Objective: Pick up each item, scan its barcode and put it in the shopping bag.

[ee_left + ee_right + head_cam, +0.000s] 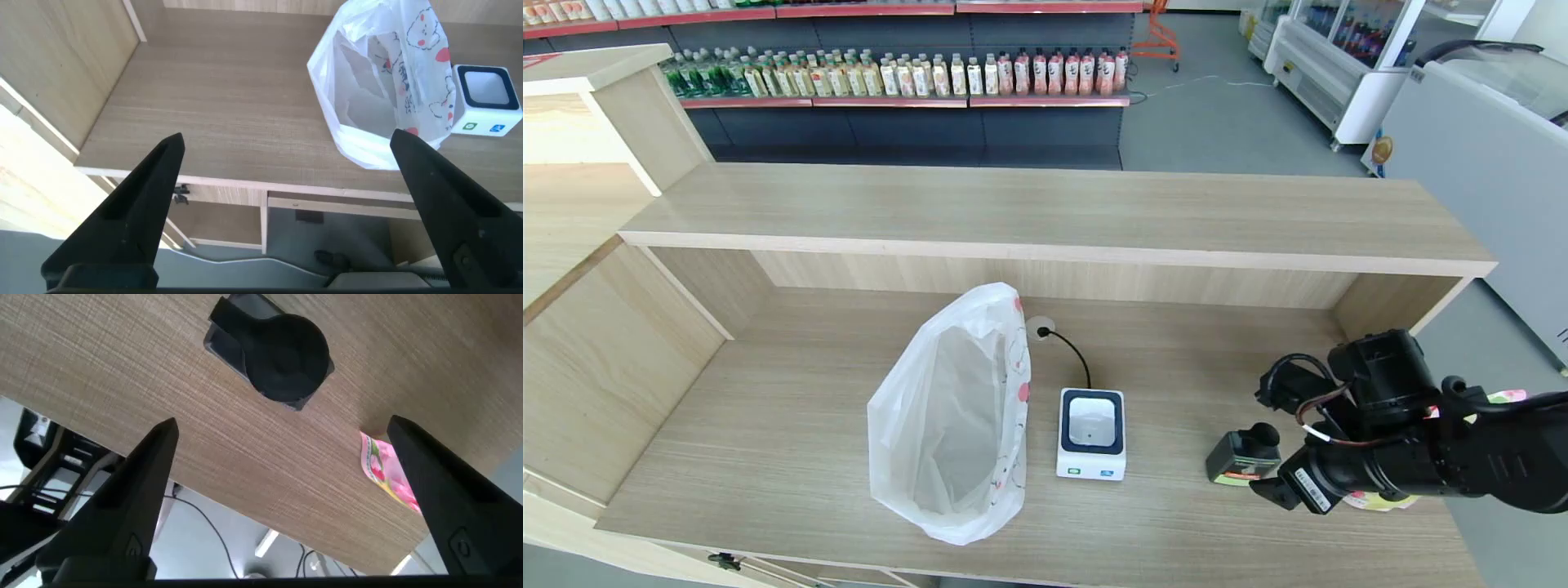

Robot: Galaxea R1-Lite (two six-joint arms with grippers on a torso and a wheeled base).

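- While nothing lies in the shopping bag (952, 416) that I can see, the job looks to be at its first pick: the right pincer (282, 429) hangs over a small dark bottle (1243, 461), spread wide and holding nothing.
- That bottle stands on the worktop (768, 457), on the robot's right of the barcode scanner (1091, 433) and well apart from the bag, near the front edge.
- A pink packet (391, 469) lies just beside it, farther to the right.
- The bottle seems to stand upright, with its long axis vertical and its round black cap facing up towards the pincer.
- The next move, I'd judge, is to come straight down and close on the body below the cap, keeping clear of the packet.
- After that it goes across to the scanner's window; which face carries the barcode I cannot tell, so a turn of the wrist may be needed.
- The left pincer (288, 140) hangs off the worktop's front edge near the bag, also wide open and empty.
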